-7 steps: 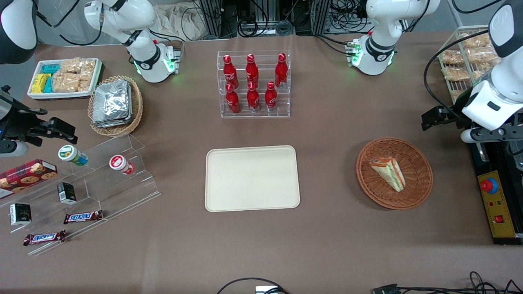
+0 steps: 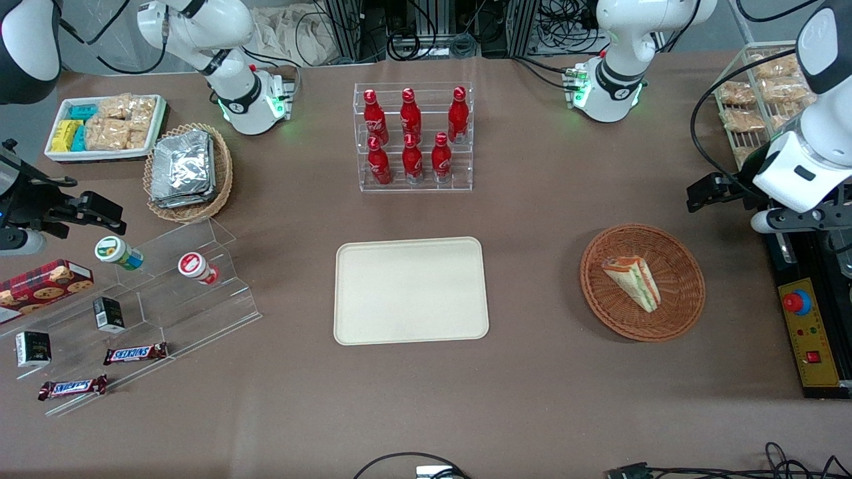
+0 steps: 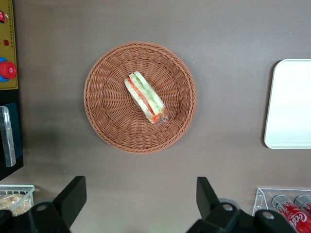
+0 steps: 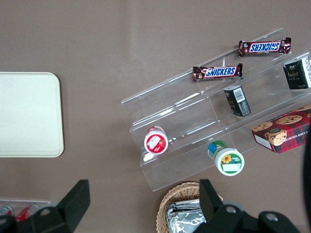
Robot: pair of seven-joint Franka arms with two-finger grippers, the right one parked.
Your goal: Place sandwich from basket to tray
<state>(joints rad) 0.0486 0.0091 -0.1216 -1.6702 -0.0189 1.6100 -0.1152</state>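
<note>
On bench, front view: wedge sandwich (image 2: 633, 283) lies in reddish wicker basket (image 2: 685, 309), toward working arm's end; cream tray (image 2: 410, 290) beside it, bare. My hand (image 2: 711, 191) hangs above bench near basket, farther from camera, holding nothing.

Left wrist view: hand (image 3: 138, 199) fingers wide apart, sandwich (image 3: 146, 97) on its side mid-basket. I judge it light, soft, easily crushed: I'd pinch gently across bread faces.

Cola bottles (image 2: 413, 136) in clear rack, toward parked arm from hand (image 3: 141, 206). Foil packets (image 2: 181, 168), Snickers bars (image 2: 135, 353), cookie box (image 2: 41, 286) well apart, bench's parked-arm end.
</note>
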